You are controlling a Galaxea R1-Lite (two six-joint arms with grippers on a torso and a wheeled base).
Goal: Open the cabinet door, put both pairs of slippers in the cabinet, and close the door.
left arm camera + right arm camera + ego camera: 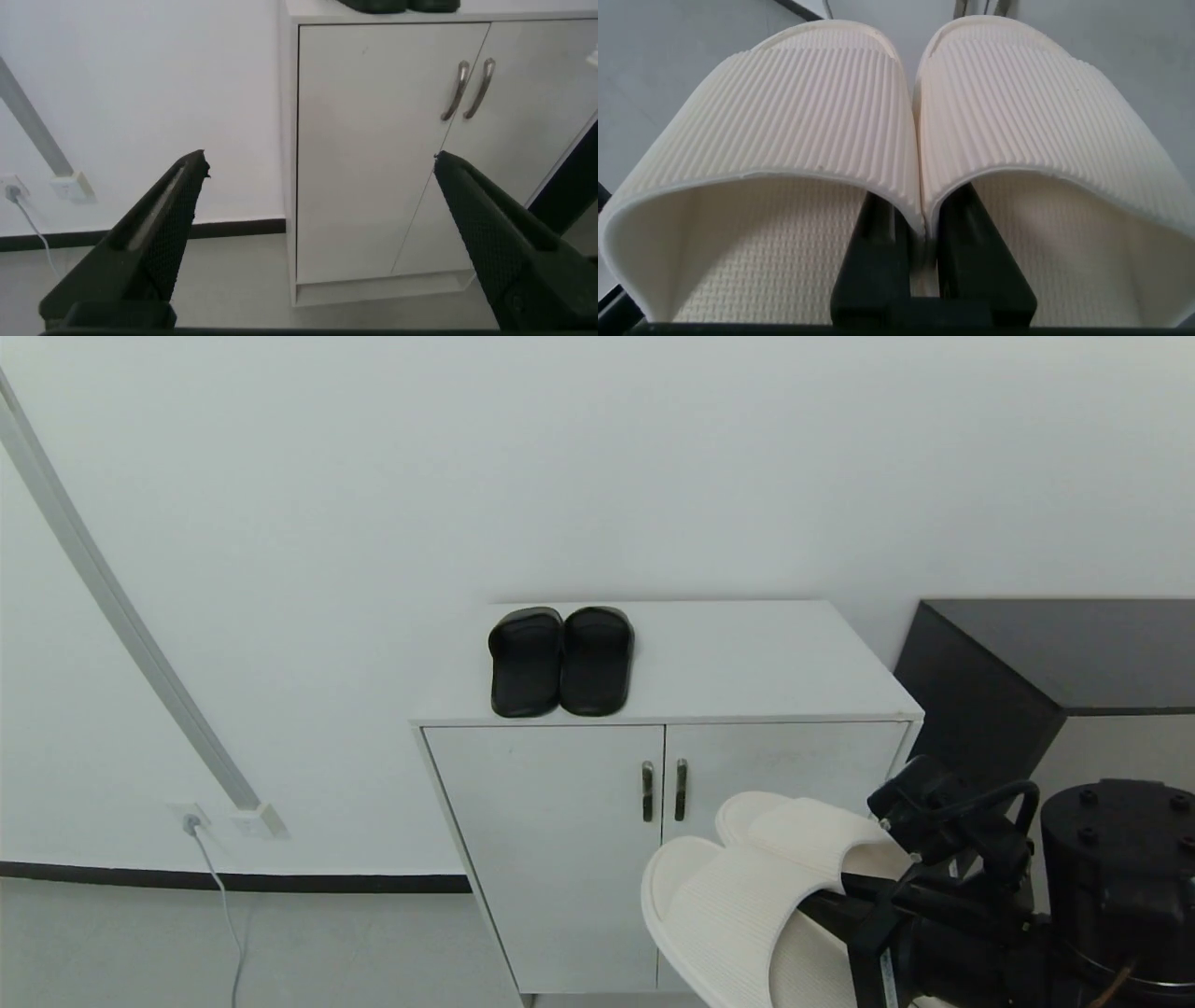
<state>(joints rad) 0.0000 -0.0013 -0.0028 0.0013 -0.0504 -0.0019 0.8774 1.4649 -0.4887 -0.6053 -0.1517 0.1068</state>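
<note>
2 cabinet doors (560, 859) stand closed. The right end effector (920, 271) grips the white slippers (747, 887) before them; the black slippers (561, 660) lie on top. Next, the wide-spread left end effector (320, 163) should probably pull a handle (646, 791).

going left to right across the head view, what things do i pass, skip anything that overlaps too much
wall socket → black slippers → white slippers → black counter
</note>
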